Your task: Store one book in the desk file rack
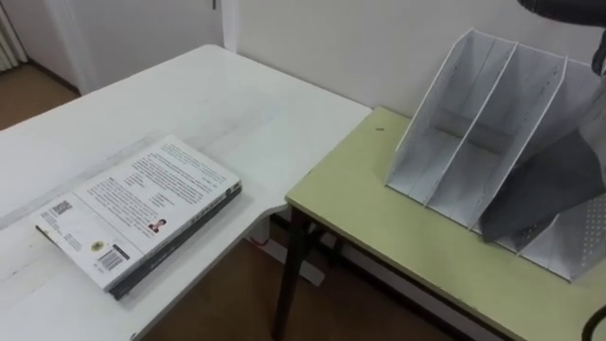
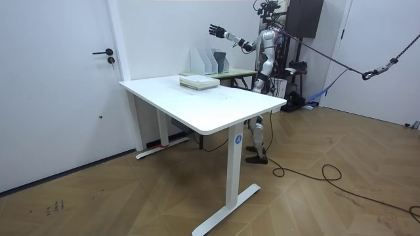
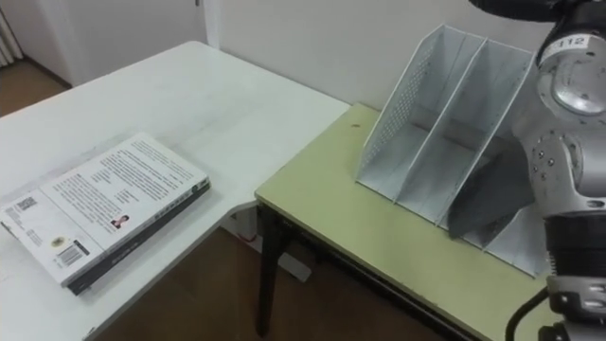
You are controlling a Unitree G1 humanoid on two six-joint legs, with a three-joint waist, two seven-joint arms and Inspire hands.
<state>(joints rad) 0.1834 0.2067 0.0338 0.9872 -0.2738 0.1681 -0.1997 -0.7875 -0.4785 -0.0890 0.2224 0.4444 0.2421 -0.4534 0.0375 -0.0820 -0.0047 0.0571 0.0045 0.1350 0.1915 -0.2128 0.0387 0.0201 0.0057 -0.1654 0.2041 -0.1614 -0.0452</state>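
Note:
A white-covered book [image 1: 142, 213] lies flat, back cover up, on the white table [image 1: 218, 104] at my left, near the corner by the desk. The white mesh file rack [image 1: 492, 133] stands upright on the green desk [image 1: 379, 218] at my right, with its compartments open toward me. A dark grey shape [image 1: 549, 189] lies in its right compartment; what it is I cannot tell. In the room view my right hand [image 2: 217, 31] is raised high above the rack [image 2: 209, 61], fingers spread and holding nothing. Its forearm [image 3: 568, 123] crosses the right eye view's right edge.
A gap with wooden floor [image 1: 237, 294] separates the white table's corner from the green desk's dark leg [image 1: 289, 265]. A white wall stands right behind the rack. In the room view I stand at the far side of the white table [image 2: 216, 108], beside the desk.

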